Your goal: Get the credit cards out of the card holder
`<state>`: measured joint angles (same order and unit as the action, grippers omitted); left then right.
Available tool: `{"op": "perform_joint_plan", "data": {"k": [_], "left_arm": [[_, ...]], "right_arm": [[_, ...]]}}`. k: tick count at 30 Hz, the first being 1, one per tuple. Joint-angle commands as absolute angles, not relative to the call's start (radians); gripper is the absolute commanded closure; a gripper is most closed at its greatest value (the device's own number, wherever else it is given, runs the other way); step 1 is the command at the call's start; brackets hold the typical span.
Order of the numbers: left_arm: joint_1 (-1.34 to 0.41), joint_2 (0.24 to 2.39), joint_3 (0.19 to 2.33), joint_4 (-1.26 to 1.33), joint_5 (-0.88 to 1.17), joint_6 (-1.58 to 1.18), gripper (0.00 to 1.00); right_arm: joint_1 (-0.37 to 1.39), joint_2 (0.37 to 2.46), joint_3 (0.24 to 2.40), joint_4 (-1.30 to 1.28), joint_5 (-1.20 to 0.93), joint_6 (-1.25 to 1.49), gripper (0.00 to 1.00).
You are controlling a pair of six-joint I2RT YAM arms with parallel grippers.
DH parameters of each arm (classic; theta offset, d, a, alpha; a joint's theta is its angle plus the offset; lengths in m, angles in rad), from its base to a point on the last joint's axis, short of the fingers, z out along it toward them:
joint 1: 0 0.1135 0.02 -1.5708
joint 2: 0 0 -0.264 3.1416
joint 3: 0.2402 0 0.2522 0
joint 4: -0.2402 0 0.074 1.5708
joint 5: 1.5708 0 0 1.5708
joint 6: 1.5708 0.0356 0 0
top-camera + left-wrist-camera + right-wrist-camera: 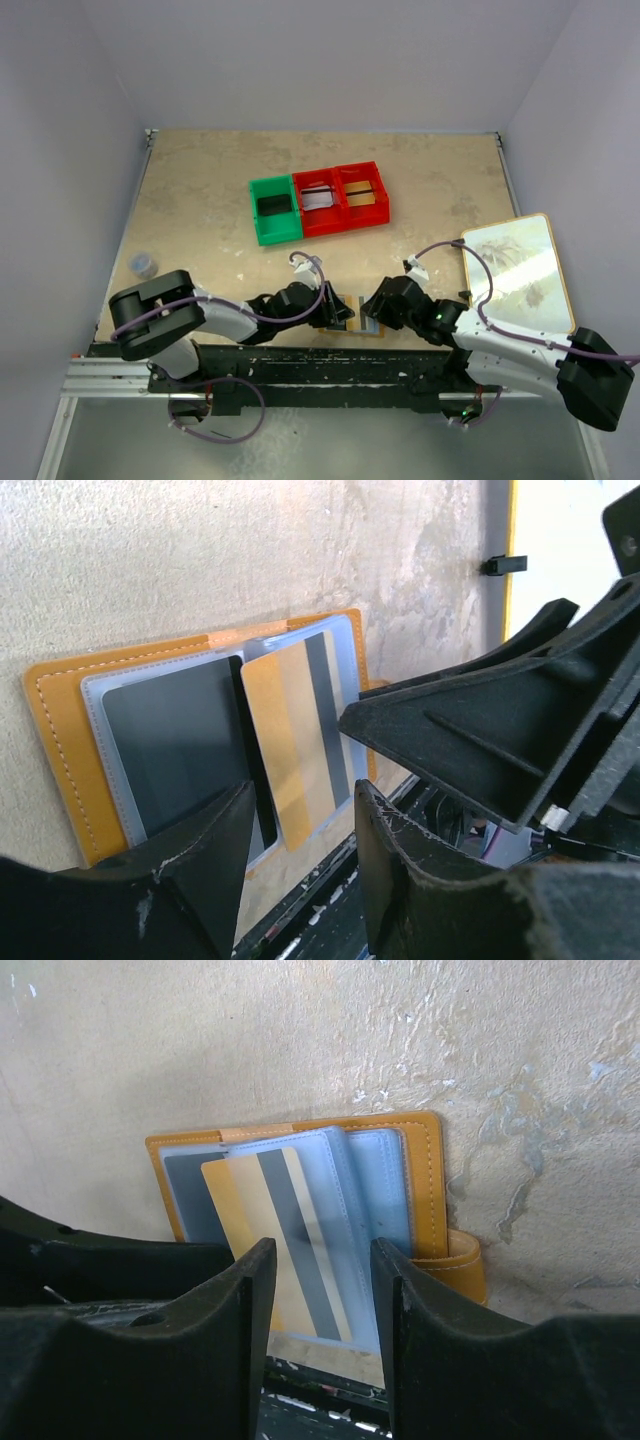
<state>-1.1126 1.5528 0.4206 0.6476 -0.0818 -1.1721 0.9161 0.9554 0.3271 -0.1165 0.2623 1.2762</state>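
The orange-tan card holder point(60, 740) lies open at the table's near edge point(356, 322), pale blue pockets up and its tab clasp point(465, 1265) at the right. A black card point(180, 735) sits in one pocket. A gold-tan credit card point(275, 1250) with a grey stripe sits in the other pocket, its gold edge toward the holder's middle. My left gripper point(305, 795) hovers open over that card's gold edge. My right gripper point(322, 1260) is open too, its jaws either side of the same card and pocket. The two grippers face each other over the holder, left gripper point(338, 312) and right gripper point(378, 308).
A green bin point(274, 212) and two red bins point(318, 202) point(362, 193) stand mid-table, the middle one holding a pale card. A white tan-edged board point(518, 270) lies at the right. A small grey object point(143, 264) sits at the left. The black rail point(330, 900) runs just below the holder.
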Motion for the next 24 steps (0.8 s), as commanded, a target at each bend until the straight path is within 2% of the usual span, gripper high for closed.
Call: {"op": "perform_joint_plan", "data": {"k": [1, 14, 18, 24], "left_arm": [[-1.108, 1.609, 0.408, 0.768, -0.082, -1.219, 0.58], [-1.107, 1.734, 0.347, 1.031, -0.066, -1.315, 0.72], [-1.107, 1.782, 0.36, 1.089, -0.042, -1.326, 0.73], [-1.107, 1.83, 0.341, 1.204, -0.034, -1.361, 0.87]], "right_arm": [[0.914, 0.959, 0.31, -0.148, 0.254, 1.281, 0.55], [0.914, 0.95, 0.289, -0.126, 0.229, 1.282, 0.57], [0.914, 0.953, 0.285, -0.109, 0.221, 1.278, 0.58], [0.914, 0.953, 0.284, -0.131, 0.226, 1.292, 0.58]]}}
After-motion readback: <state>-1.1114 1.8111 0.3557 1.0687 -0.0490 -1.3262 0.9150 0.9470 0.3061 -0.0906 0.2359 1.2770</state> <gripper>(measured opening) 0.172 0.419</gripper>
